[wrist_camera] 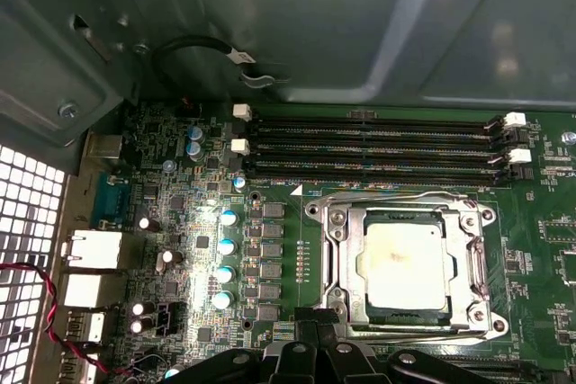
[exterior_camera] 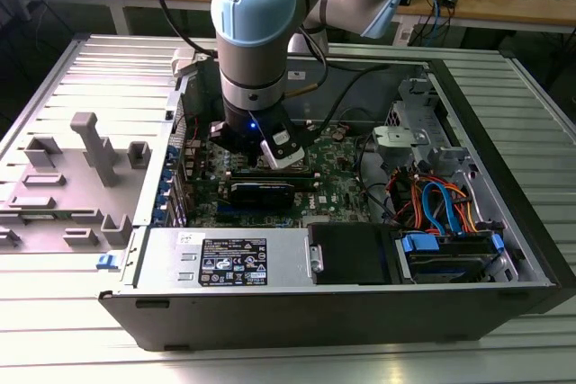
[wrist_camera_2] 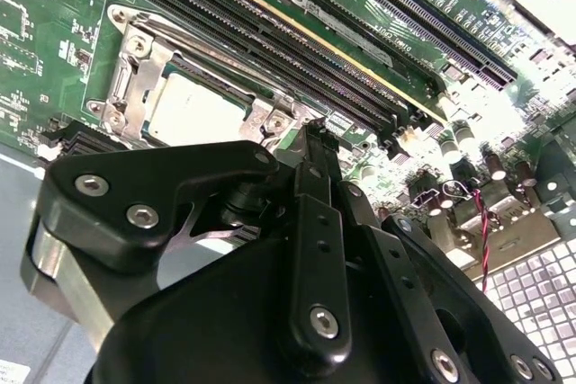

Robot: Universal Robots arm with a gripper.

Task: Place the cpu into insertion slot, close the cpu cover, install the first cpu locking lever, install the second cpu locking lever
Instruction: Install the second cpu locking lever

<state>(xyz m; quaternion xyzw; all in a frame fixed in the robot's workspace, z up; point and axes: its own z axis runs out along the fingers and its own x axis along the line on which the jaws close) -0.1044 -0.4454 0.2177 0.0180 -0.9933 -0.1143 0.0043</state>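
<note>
The cpu, a square chip with a pale metal top, lies flat in the insertion slot on the green board. The silver cpu cover lies down around it, and the chip shows through its window. A thin wire lever runs along the socket's side towards the memory slots. My gripper is shut, its black fingertips together just off the socket's opposite edge, with nothing visible between them. In the second wrist view the gripper points at the socket's corner, beside the cpu.
The arm reaches down into the open computer case. Long memory slots run beside the socket. A black card, the power supply and a drive bay with blue cables crowd the case. Grey plastic fixtures stand at the exterior view's left.
</note>
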